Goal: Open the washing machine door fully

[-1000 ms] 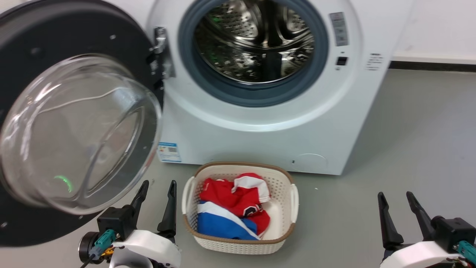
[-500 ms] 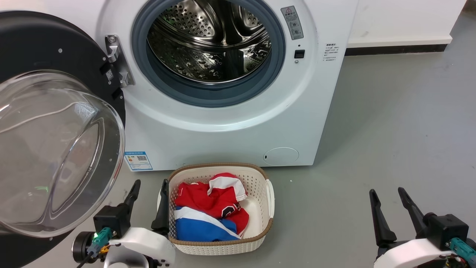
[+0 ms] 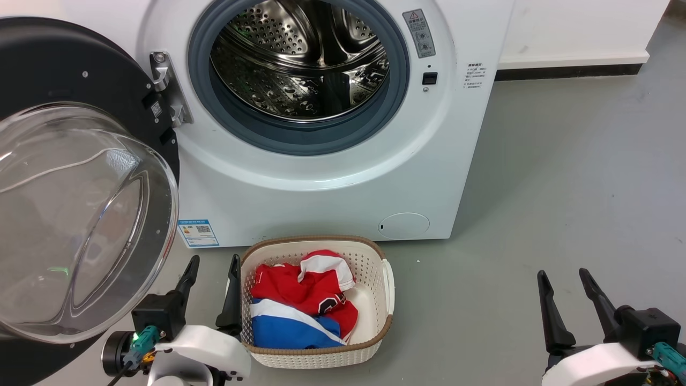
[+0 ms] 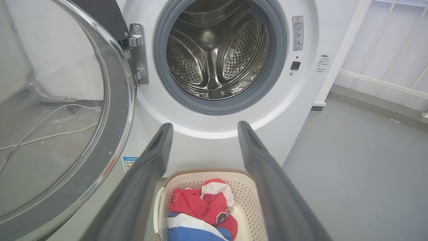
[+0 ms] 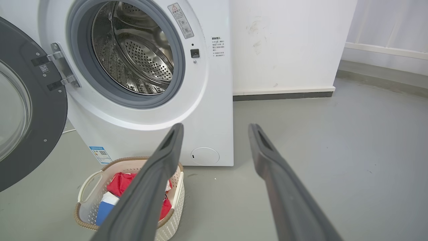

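Jaws on both sides stand wide apart and hold nothing. Left gripper (image 3: 214, 260) hangs in front of the washing machine (image 3: 321, 198), off its lower left corner. Right gripper (image 3: 562, 273) hangs over bare floor, well out past the machine's right side. Neither touches anything.

Washing machine door (image 3: 80, 214): swung out to the machine's left on its hinge (image 3: 169, 91), inner face and glass bowl turned toward the robot. The steel drum (image 3: 305, 59) is fully exposed. Whether the door has reached its stop, I cannot tell.

A laundry basket (image 3: 316, 239) of red and blue cloth sits on the floor just in front of the machine, below the opening.

Handling, judged:
- Rigid disc that moves only in an arc about the hinge, so push along that arc, not against it.
- Probably fairly heavy, and likely to keep swinging once started.
- The black ring looks glossy, so fingers may slide. The bowl is smooth, curved glass and a poor place to press.
- Best contact is the flat black ring far from the hinge, with a finger laid flat rather than pinching.
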Motion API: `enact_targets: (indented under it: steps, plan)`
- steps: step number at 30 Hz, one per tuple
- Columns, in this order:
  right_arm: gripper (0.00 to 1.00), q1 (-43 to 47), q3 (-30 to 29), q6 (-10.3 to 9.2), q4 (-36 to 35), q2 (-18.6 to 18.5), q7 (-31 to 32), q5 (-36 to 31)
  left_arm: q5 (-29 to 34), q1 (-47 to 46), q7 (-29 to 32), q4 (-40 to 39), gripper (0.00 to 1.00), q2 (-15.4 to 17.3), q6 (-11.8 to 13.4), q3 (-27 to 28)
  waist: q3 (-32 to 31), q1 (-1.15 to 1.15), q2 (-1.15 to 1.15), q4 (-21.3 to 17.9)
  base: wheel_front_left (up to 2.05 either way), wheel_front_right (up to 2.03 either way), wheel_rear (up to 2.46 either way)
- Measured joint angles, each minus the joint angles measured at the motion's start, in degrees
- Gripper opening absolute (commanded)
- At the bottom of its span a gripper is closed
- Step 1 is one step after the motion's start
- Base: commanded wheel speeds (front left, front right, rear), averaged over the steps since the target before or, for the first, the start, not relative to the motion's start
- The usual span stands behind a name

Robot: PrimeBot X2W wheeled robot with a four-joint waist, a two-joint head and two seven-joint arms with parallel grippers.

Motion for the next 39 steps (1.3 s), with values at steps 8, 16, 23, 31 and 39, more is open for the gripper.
enact_targets:
  steps: [8, 16, 23, 31, 39]
  plan:
    - [1.00, 0.0, -0.1, 0.00, -0.1, 0.0, 0.0, 0.0, 0.0, 0.0, 0.0, 0.6, 1.00, -0.2, -0.1, 0.1, 0.1, 0.00, 0.00, 0.3, 0.00, 0.00, 0.00]
    - [0.00, 1.0, -0.2, 0.00, 2.2, 0.0, 0.5, 2.0, -1.6, 1.6, 0.8, 2.4, 0.00, -1.3, -0.5, 0.1, 0.0, 0.00, 0.00, 0.5, 0.00, 0.00, 0.00]
    - [0.00, 0.5, -0.5, 0.00, 2.9, 0.0, 1.8, 10.0, -7.9, 1.6, 2.8, 2.3, 0.00, -2.4, -1.7, 2.2, 0.0, 0.00, 0.00, 0.6, 0.00, 0.00, 0.00]
    - [0.00, -0.4, -0.7, 0.00, 3.6, 0.0, 3.1, 18.5, -14.5, 1.6, 4.9, 2.3, 0.00, -3.2, -3.2, 4.6, 0.1, 0.00, 0.00, 0.8, 0.00, 0.00, 0.00]
    - [0.00, -1.4, -1.0, 0.00, 4.3, 0.0, 4.1, 26.3, -20.6, 1.5, 6.7, 2.1, 0.00, -4.4, -4.4, 6.7, 0.1, 0.00, 0.00, 0.9, 0.00, 0.00, 0.00]
